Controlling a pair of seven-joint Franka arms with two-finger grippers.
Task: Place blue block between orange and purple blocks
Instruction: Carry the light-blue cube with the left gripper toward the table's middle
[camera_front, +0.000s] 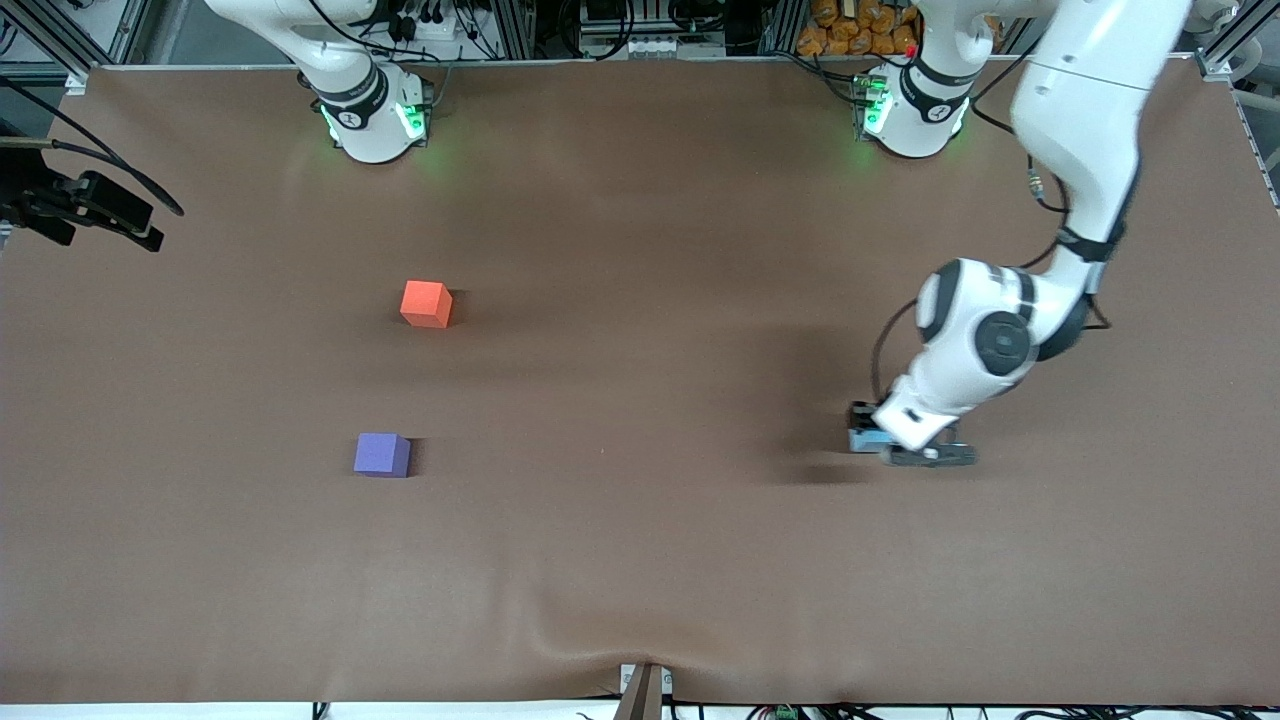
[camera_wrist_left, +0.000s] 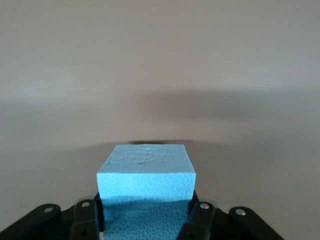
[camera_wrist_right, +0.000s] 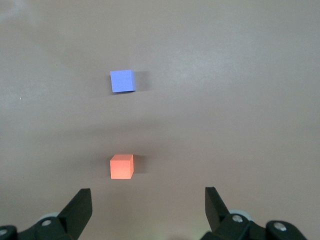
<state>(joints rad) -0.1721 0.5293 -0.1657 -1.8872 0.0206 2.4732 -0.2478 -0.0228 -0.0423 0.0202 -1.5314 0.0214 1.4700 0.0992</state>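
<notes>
Left tool (camera_front: 905, 447) sits low near the desk's (camera_front: 640, 560) left-arm end, fingers (camera_wrist_left: 200, 215) clamped on the blue block (camera_wrist_left: 145, 181). Right tool (camera_wrist_right: 145, 212) hangs with jaws spread, up over the orange block (camera_front: 426, 303). Purple block (camera_front: 381, 454) lies nearer the camera-side edge, well apart from orange.

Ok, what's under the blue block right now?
The blue block sits between the left gripper's fingers, brown table around it. Its underside is clear of the table, with just air right below it.
</notes>
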